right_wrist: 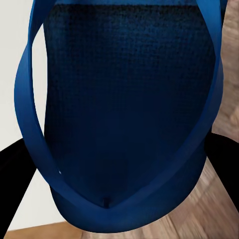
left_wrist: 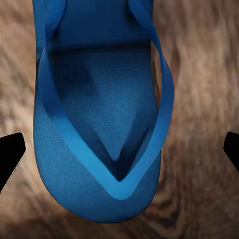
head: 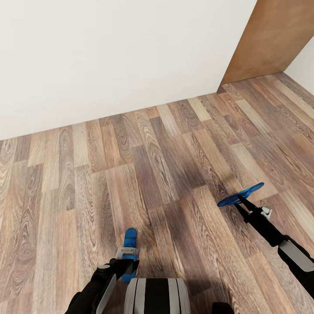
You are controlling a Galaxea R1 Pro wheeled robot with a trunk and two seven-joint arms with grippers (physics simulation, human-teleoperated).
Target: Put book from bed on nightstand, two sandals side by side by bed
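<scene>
Two blue sandals, one per arm, the right one off the floor (head: 165, 144), the left one resting on it. Left sandal (head: 129, 253) on the floor under the open left pincer (head: 127, 258) low at the near edge of the head view, toe pointing back, away from the white wall (head: 109, 56). In the left wrist view the same sandal (left_wrist: 99, 114) lies strap-side up on the floor between dark fingertips (left_wrist: 10, 152) set wide at either side — not shut, and the sandal not held. Right sandal (head: 241, 194) pinched by its edge in the right pincer (head: 240, 201), tipped up steeply and raised, casting a soft shadow on the planks beneath. Right wrist view: sole and strap (right_wrist: 124, 124) right up against the lens, dark fingers (right_wrist: 15, 184) closing in on both sides.

Only the right one carried so far, probably to bring both across in one trip and set them down as a pair. No bed, nightstand or book within these frames — just bare planks, wall and a brown door (head: 270, 39) at the far right corner. No containers anywhere. Placement beside the bed not yet done.
</scene>
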